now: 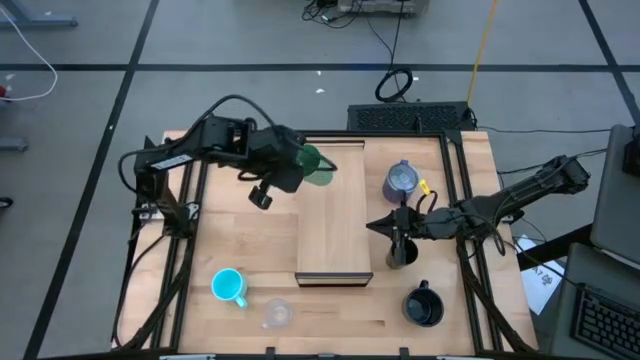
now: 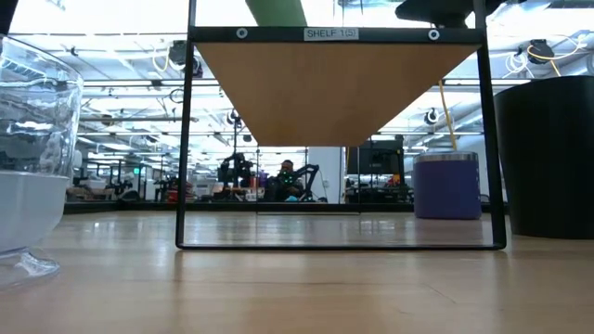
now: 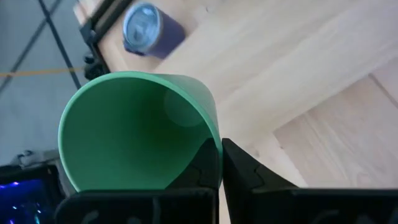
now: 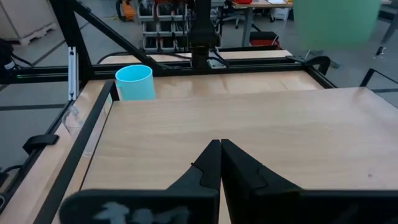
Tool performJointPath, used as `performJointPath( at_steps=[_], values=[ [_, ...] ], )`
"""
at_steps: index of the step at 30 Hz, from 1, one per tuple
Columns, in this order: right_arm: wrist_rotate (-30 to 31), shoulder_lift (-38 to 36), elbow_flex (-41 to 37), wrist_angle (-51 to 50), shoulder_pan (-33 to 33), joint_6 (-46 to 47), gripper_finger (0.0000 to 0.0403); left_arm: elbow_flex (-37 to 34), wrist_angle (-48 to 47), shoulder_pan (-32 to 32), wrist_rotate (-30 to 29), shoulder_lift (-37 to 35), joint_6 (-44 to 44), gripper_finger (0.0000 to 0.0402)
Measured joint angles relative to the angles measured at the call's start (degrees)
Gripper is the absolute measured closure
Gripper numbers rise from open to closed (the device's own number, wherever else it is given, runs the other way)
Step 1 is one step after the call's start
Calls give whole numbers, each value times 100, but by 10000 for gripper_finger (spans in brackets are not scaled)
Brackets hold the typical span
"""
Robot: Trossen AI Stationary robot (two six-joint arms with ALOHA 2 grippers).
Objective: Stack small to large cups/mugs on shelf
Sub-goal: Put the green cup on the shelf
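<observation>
At the bench's front left stands the cyan mug, upright, with the clear glass just beside it toward the front edge; in the low view the glass fills the left side, close to the camera. Farther back, the left end effector hangs over the rear left corner of the shelf, its fingers pinched shut on the rim of the green cup. The left wrist view shows the cup tipped so its open mouth faces the camera, one finger outside the wall and the other inside. The shelf, a light-wood board with a dark front edge, runs down the middle of the bench, and its visible top is bare. Right of it at the back sits the lavender mug, upright and apart from the shelf; the low view shows it beyond the shelf's frame. In front of that, the right end effector points toward the shelf's right edge with its fingers closed together and nothing between them, as the right wrist view shows. The black tumbler stands directly beneath that arm's wrist. The wide black mug sits near the front right, well apart from the rest.
</observation>
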Motion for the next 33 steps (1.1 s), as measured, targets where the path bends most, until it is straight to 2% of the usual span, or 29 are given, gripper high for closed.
performJointPath(
  at_steps=[14, 33],
  values=[
    [2, -208, 0, -324, -4, -1, 403, -6, -223, 711, 127, 284, 111, 399],
    [7, -208, 0, -422, -11, -19, 403, -9, -178, 1141, 440, 1085, 547, 396]
  ],
)
